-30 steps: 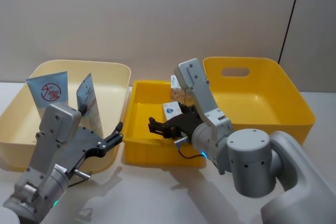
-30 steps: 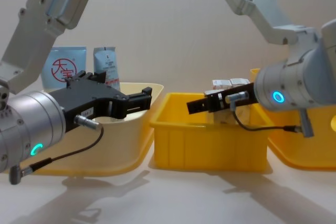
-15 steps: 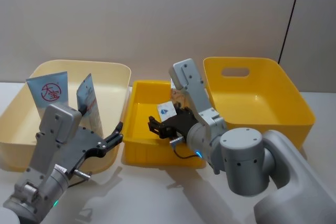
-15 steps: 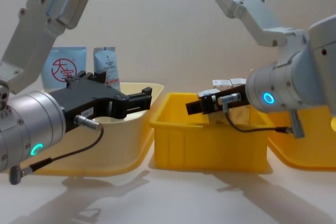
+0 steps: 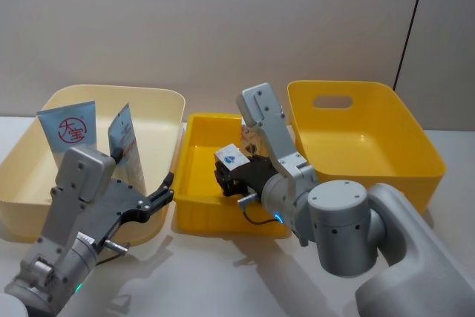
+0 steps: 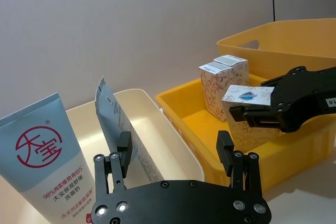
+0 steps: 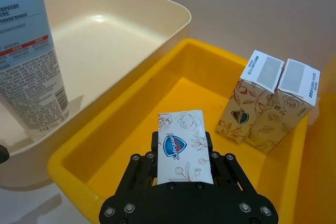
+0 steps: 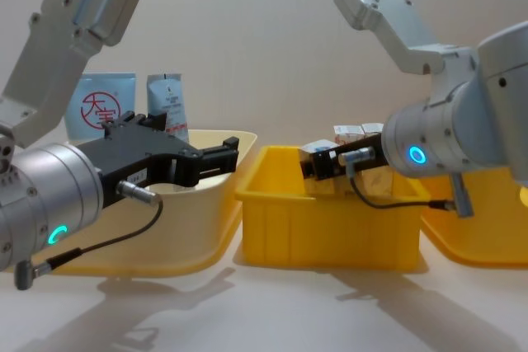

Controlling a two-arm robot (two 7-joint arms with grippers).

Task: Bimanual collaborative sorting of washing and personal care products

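The right tool point(image 7: 181, 142) clamps a cream box point(image 7: 182, 157) over the yellow tub point(image 7: 173, 90) holding 2 upright boxes point(image 7: 252, 103).

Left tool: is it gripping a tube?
No, the left tool is open and empty; the light-blue tube and grey-white tube stand beyond it in the cream tub.

Small cream cardboard box point(image 7: 181, 129) in right tool point(image 7: 181, 142): matt printed paperboard. Two upright cream cardboard boxes point(image 7: 269, 103): same matt card. Middle yellow plastic tub point(image 7: 105, 145): smooth, glossy. Pale cream plastic tub point(image 7: 131, 1): smooth, soft sheen. Light-blue plastic squeeze tube point(image 6: 42, 166), grey-white squeeze tube point(image 6: 121, 129): satin. Left tool point(image 6: 174, 148): matt black, metal screw heads.
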